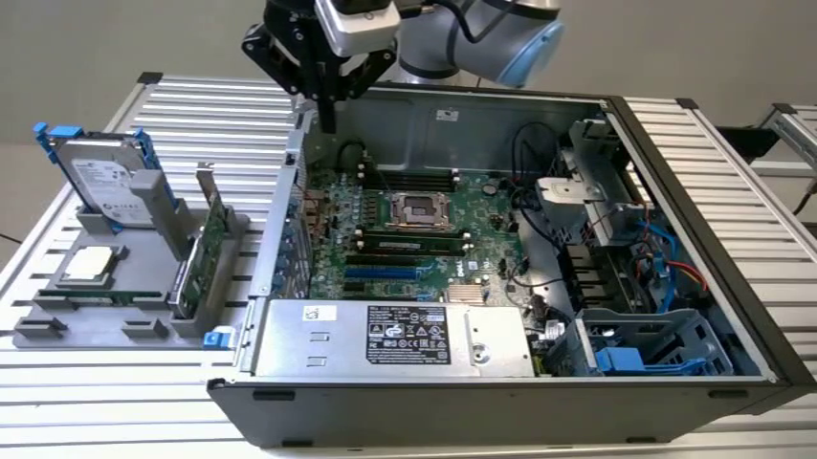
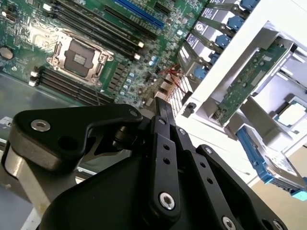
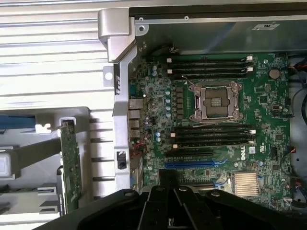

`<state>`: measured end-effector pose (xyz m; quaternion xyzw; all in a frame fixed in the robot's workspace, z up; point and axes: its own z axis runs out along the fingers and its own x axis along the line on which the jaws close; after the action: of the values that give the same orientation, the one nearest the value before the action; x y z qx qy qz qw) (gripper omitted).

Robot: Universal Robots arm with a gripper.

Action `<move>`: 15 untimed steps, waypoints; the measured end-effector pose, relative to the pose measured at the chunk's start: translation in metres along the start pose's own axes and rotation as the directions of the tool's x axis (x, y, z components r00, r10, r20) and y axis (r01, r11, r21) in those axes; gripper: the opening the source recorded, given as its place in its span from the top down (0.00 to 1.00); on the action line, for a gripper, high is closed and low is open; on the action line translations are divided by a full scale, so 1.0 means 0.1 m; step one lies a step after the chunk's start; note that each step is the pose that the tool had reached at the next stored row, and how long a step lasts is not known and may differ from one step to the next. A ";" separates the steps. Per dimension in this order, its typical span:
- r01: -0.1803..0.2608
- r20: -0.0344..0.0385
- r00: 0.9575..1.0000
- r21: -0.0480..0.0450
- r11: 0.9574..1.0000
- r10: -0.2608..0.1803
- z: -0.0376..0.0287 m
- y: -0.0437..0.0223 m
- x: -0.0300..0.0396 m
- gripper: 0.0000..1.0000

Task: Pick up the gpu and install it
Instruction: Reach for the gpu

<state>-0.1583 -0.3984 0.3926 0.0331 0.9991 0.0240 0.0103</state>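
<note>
The gpu (image 1: 205, 251) stands on edge in the grey holder (image 1: 90, 330) on the exterior view's left, green board face showing, silver bracket at its top. It also appears in both wrist views (image 2: 245, 81) (image 3: 70, 167). My gripper (image 1: 328, 117) hangs above the back left corner of the open computer case (image 1: 511, 402), over its rear wall, well apart from the gpu. Its fingers (image 2: 162, 108) are pressed together with nothing between them. The gripper (image 3: 168, 179) sits back from the motherboard's blue slot (image 3: 189, 164).
The holder also carries a silver hard drive with blue rails (image 1: 102, 174), a processor chip (image 1: 90, 263) and a memory stick (image 1: 99, 295). Inside the case are the motherboard (image 1: 408, 229), power supply (image 1: 396, 337), cables and drive cages (image 1: 638, 354). A ribbed metal table (image 1: 715, 163) lies underneath.
</note>
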 end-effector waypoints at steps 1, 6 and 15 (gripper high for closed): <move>0.000 0.000 1.000 0.000 1.000 0.000 0.000 -0.001 0.013 1.00; 0.003 0.000 1.000 0.000 1.000 -0.003 -0.001 -0.003 0.073 1.00; 0.006 0.000 1.000 0.000 1.000 -0.006 -0.003 -0.007 0.173 1.00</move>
<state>-0.1757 -0.3979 0.3926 0.0299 0.9992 0.0241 0.0102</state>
